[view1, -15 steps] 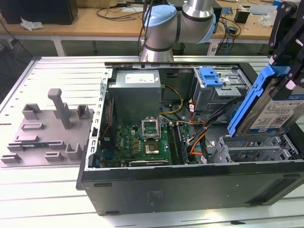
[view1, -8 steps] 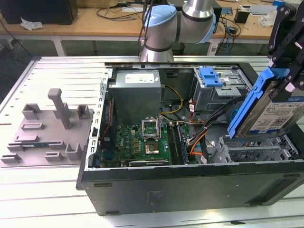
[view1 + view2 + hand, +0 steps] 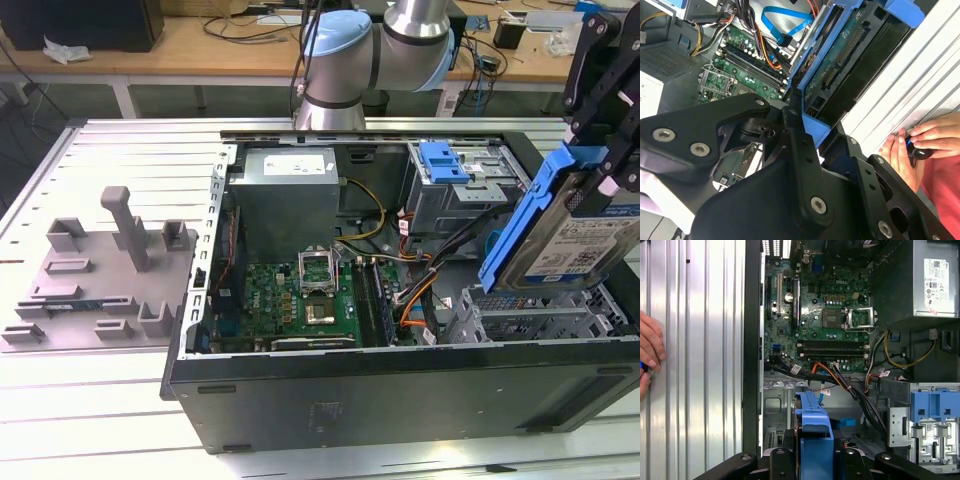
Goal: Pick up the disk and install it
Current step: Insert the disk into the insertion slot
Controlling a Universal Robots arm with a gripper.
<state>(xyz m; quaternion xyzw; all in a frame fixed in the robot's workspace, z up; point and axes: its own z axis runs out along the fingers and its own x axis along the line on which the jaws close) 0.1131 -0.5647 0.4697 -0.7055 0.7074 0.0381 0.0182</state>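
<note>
In the exterior view the disk, a silver drive with a white-and-blue label in a blue carrier, hangs tilted on edge at the exterior view's right. It hovers just above the metal drive cage of the open computer case. My black gripper is shut on its upper end. In the second wrist view the disk shows its dark circuit-board side, with the gripper clamped on the carrier's end. The first wrist view looks along the disk's blue carrier edge down into the case.
Inside the case lie a green motherboard, a grey power supply, cable bundles and a blue latch piece on the far bay. A grey fixture sits at the exterior view's left. A person's hand rests on the ribbed table beside the case.
</note>
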